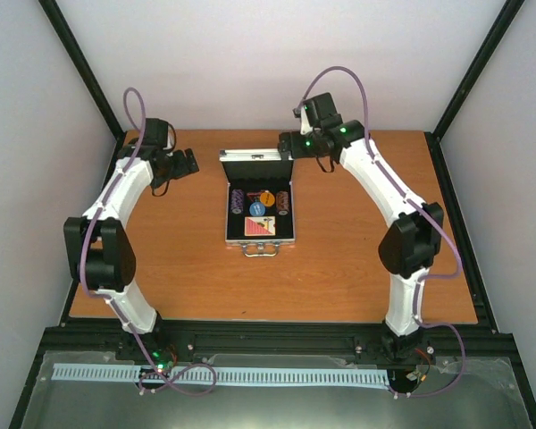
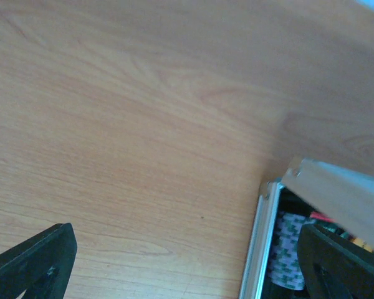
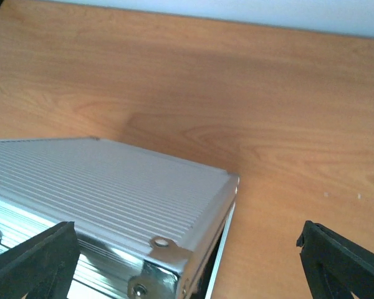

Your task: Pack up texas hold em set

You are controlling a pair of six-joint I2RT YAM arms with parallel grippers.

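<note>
The silver case (image 1: 231, 228) lies open at the table's middle, its lid (image 1: 256, 161) tilted up at the far side and its handle (image 1: 260, 249) toward me. Inside are chip stacks (image 1: 238, 203), an orange disc (image 1: 266, 197), a blue disc (image 1: 257, 209) and the red card deck (image 1: 260, 227). I cannot make out the black triangle or clear discs. My left gripper (image 1: 189, 163) is open and empty, just left of the lid; its view (image 2: 187, 274) shows the case rim (image 2: 260, 249) and a green-white chip stack (image 2: 287, 255). My right gripper (image 1: 290, 145) is open at the lid's right corner; its view (image 3: 187, 268) shows the ribbed lid (image 3: 112, 187).
The wooden table (image 1: 357, 259) has bare room to the left, right and front of the case. Black frame posts (image 1: 80, 63) and pale walls close in the back and sides. A black rail (image 1: 268, 344) runs along the near edge by the arm bases.
</note>
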